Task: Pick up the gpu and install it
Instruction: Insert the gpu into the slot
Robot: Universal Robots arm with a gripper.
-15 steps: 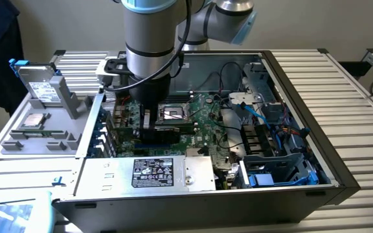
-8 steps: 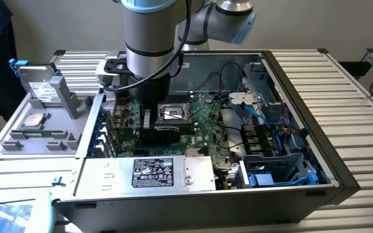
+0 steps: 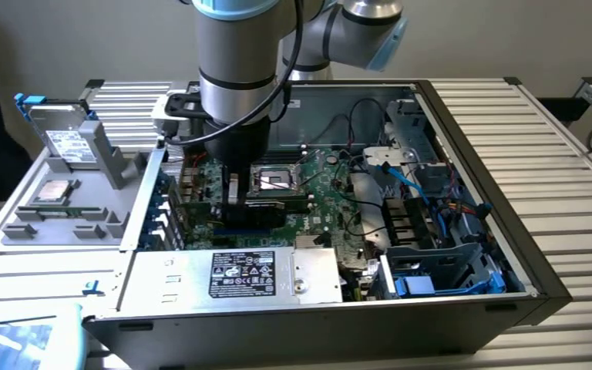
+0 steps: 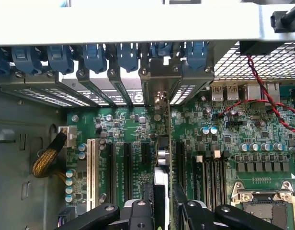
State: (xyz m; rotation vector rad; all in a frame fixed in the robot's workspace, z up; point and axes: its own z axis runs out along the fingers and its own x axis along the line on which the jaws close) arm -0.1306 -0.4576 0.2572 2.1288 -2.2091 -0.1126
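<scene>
wrist view shows hand [image 4: 163, 211] gripping gpu [image 4: 162, 158] edge-on.

Slot brackets [image 4: 97, 88], red cables [image 4: 265, 98] near gpu [image 3: 265, 208]

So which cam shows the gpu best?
Wrist view: the gpu runs edge-on from the gripper to its bracket at the rear slot openings, over the motherboard. Exterior view shows its black fan block below the arm, bracket hidden.

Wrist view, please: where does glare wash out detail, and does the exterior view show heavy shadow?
Wrist view: the case rail is blown out near white, the motherboard evenly lit. Exterior view: the arm shades the motherboard beneath it, around the gpu.
</scene>
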